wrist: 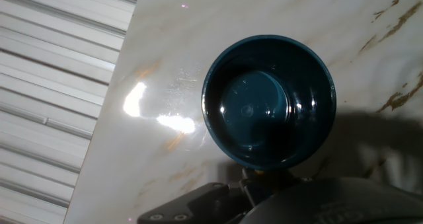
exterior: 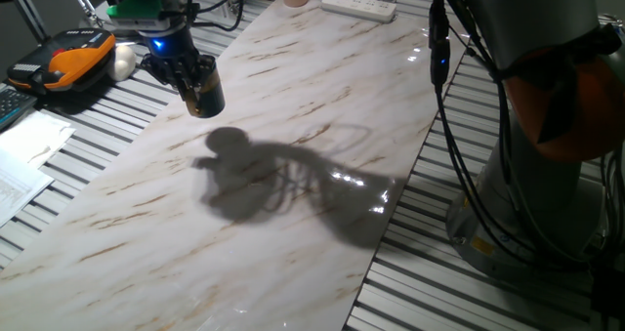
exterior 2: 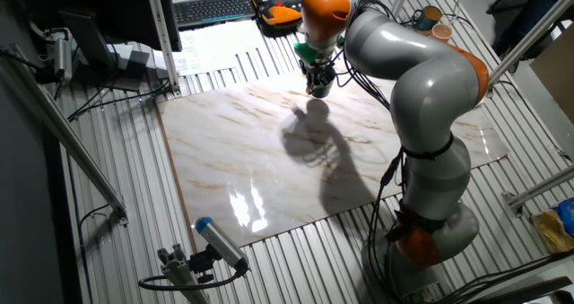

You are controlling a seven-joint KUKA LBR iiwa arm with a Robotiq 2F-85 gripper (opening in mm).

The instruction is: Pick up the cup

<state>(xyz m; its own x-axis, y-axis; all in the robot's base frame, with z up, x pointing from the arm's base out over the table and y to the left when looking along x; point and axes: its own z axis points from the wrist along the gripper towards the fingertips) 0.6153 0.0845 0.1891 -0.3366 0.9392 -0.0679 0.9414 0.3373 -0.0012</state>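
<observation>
The cup [exterior: 206, 97] hangs in the gripper [exterior: 191, 79], clear of the marble slab [exterior: 293, 165], above the slab's far left part in one fixed view. Its shadow [exterior: 229, 165] lies on the slab nearer the camera. In the hand view the cup [wrist: 269, 100] sits mouth-on, directly ahead of the hand. A power strip [exterior: 359, 5] lies at the slab's far edge. A keyboard [exterior 2: 213, 8] lies beyond the slab in the other fixed view.
</observation>
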